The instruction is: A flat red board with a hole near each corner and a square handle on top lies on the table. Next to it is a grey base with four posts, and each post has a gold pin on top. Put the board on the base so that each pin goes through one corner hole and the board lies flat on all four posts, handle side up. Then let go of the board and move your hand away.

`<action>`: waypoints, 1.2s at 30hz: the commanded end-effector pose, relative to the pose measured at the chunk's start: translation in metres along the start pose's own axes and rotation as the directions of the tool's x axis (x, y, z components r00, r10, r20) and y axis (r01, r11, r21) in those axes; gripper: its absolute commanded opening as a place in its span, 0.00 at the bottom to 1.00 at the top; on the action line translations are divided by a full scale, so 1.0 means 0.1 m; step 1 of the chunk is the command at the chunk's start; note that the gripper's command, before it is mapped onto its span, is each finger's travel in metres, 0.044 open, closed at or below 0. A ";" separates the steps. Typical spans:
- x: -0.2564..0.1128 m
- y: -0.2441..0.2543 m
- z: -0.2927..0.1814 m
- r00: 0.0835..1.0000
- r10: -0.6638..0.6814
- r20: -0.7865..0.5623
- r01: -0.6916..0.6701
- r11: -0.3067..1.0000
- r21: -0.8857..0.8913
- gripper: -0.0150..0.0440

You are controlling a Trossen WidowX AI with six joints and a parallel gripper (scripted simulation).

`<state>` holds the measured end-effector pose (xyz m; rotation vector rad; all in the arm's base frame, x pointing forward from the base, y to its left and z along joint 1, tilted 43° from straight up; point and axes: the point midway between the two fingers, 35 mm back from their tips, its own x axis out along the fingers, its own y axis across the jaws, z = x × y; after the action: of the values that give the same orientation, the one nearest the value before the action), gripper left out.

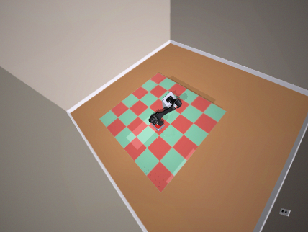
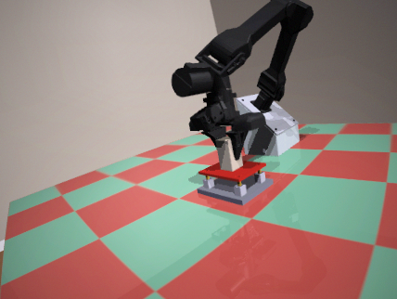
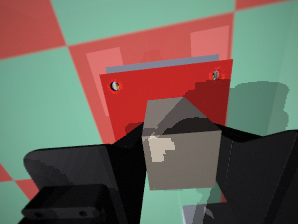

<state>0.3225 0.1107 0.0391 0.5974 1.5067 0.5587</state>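
the board [image 2: 252,171] [image 3: 167,85] hides the rear post.

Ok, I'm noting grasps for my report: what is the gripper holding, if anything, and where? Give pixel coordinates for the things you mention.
The red board [image 2: 211,171] [image 3: 165,85], by its square beige handle [image 2: 230,160] [image 3: 182,162].
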 end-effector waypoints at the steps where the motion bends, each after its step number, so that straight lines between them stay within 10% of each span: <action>1: 0.02 -0.01 -0.02 1.000 0.000 -0.002 0.000 1.000 0.012 0.25; 19: 0.08 0.00 -0.01 1.000 0.000 -0.002 0.000 1.000 0.007 0.25; 36: 0.02 -0.01 -0.01 1.000 0.000 -0.002 0.000 1.000 0.003 1.00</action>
<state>0.3206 0.1143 0.0341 0.6013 1.5115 0.5568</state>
